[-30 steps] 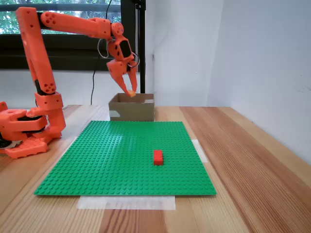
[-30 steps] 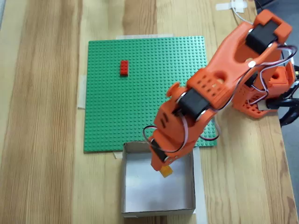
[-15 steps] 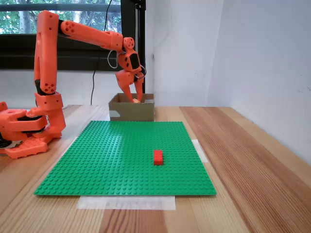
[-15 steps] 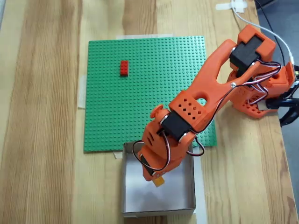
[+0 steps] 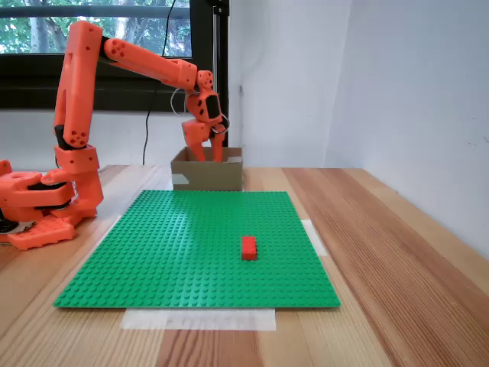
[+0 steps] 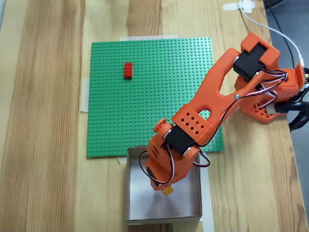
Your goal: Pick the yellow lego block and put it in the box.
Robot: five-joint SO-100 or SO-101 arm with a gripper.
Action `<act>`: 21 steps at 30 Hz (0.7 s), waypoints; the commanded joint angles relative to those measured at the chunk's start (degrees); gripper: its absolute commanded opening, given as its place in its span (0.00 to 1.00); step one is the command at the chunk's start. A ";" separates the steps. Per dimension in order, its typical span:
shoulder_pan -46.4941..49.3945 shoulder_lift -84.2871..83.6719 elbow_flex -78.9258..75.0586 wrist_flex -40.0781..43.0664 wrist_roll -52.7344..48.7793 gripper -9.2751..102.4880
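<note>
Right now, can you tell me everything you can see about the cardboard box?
The box is small, low and brown, and looks like plain cardboard, open on top. From above its floor looks pale grey. It sits on the wooden table against one edge of the green baseplate; in the side-on fixed view it stands at the plate's far edge. The gripper reaches down into it, and a bit of the yellow lego block shows at the gripper's tip, over the box's floor.

No readable text, as far as visible.
</note>
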 commanded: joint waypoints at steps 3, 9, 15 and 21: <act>0.70 0.18 -0.97 -1.05 0.44 0.15; 0.79 0.18 -0.97 -1.32 0.79 0.18; 0.79 0.70 -0.88 -1.67 2.81 0.26; 0.26 4.48 0.26 -2.02 3.34 0.26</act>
